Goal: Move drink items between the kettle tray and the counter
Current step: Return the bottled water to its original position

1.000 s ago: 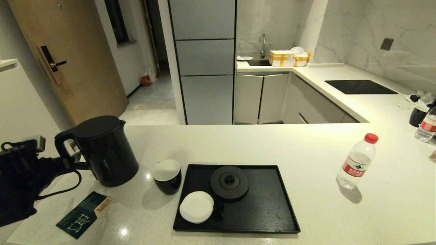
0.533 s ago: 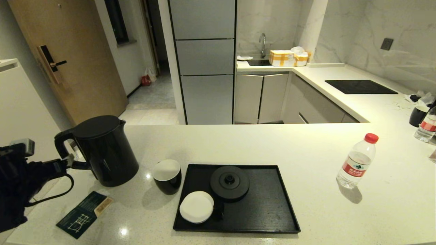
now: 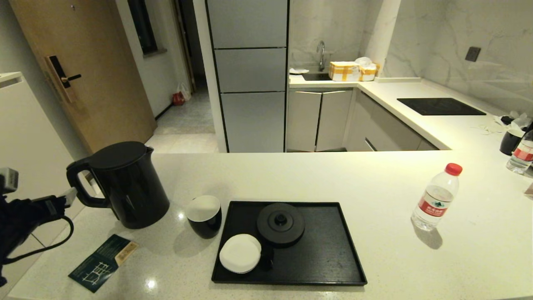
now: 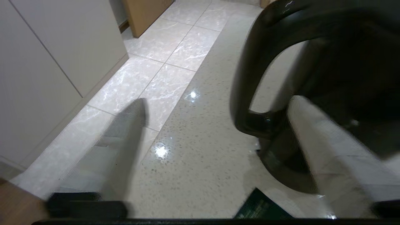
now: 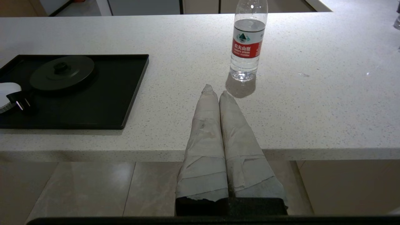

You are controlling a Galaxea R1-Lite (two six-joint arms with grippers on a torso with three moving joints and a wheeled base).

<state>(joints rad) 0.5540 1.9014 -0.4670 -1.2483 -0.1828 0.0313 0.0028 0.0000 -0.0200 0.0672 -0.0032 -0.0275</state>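
The black kettle (image 3: 125, 183) stands upright on the cream counter (image 3: 291, 175) at the left, its loop handle (image 4: 250, 78) free. My left gripper (image 3: 68, 196) is open just left of that handle, past the counter's left edge; in the left wrist view the gripper (image 4: 217, 103) has its fingers (image 4: 125, 140) spread wide and nothing between them. The black cup (image 3: 204, 216) sits between kettle and black tray (image 3: 325, 254). The bottle (image 3: 437, 196) stands on the counter at the right. My right gripper (image 5: 215, 90) is shut and empty at the counter's front edge, short of the bottle (image 5: 247, 47).
On the tray sit the round kettle base disc (image 3: 280, 223) and a white saucer (image 3: 240, 253). A dark green card (image 3: 102, 262) lies on the counter in front of the kettle. Far right are a hob panel (image 3: 441, 106), another cup (image 3: 510, 141) and another bottle (image 3: 520, 154).
My left arm has drawn back to the left, away from the kettle's handle. The kettle and everything else have stayed put.
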